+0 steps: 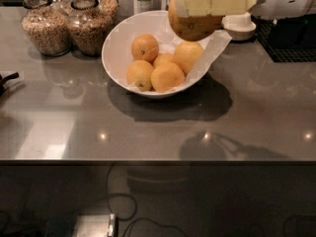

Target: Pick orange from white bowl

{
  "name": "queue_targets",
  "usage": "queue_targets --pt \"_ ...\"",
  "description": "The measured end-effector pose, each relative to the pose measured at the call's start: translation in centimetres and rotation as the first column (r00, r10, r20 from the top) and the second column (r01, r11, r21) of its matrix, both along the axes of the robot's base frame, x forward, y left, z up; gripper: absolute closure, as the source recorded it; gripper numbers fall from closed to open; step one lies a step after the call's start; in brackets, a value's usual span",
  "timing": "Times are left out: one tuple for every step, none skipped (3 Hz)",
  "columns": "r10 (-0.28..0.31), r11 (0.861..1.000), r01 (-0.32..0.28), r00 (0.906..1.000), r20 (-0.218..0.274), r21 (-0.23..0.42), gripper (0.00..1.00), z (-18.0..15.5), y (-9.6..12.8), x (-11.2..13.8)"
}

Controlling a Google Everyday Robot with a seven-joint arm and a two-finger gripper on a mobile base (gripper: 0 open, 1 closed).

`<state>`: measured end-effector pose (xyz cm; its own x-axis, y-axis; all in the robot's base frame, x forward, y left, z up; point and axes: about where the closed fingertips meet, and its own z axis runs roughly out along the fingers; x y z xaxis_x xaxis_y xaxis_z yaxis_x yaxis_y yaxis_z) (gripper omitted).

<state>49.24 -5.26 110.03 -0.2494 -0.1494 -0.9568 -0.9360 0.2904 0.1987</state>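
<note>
The white bowl [117,48] sits on the grey counter, lined with crinkled white paper, with several small yellowish oranges [168,76] inside. My gripper [197,6] is at the top, above the bowl's right rim, with its cream-coloured fingers [212,0] shut on the large, dull-orange orange [193,27]. The orange hangs clear above the smaller fruit in the bowl.
Two glass jars of grain [45,27] [90,23] stand at the back left. Small stacked white cups [240,25] sit behind the bowl to the right. A black grid mat [291,43] lies at the far right. A dark object [7,79] pokes in at the left edge.
</note>
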Motion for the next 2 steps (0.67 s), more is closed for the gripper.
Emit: queue_targets --pt "-0.033 0.997 0.041 0.9945 0.099 -0.071 1.00 1.2 -0.6 -2.9" --pt "-0.102 0.985 0.122 0.9814 0.163 -0.118 1.00 2.5 -1.2 -6.3"
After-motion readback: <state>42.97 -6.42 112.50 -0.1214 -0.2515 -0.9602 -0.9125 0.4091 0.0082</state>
